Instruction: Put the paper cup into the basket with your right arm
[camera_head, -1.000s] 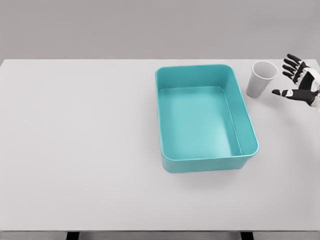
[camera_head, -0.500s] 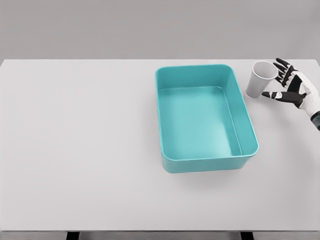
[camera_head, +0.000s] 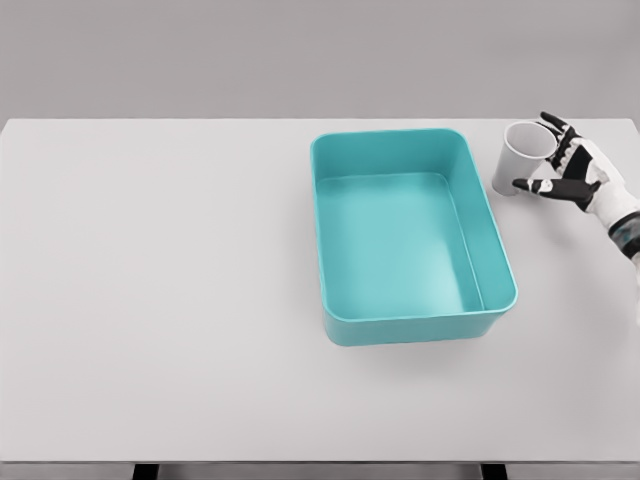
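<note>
A white paper cup (camera_head: 517, 158) stands upright on the table just right of the teal basket (camera_head: 500, 250), near its far right corner. My right hand (camera_head: 552, 160) comes in from the right edge and sits against the cup's right side. Its fingers (camera_head: 558, 132) are spread behind the rim and the thumb (camera_head: 535, 185) reaches in front of the cup's base. The fingers do not close on the cup. The basket is a rounded rectangular tub with nothing inside. The left arm does not show.
The white table (camera_head: 160, 280) stretches wide to the left of the basket. Its far edge runs just behind the cup and its right edge lies close to my right wrist (camera_head: 622, 215).
My right hand has moved left from beside the cup until its fingers and thumb bracket the cup. The cup and basket have not moved.
</note>
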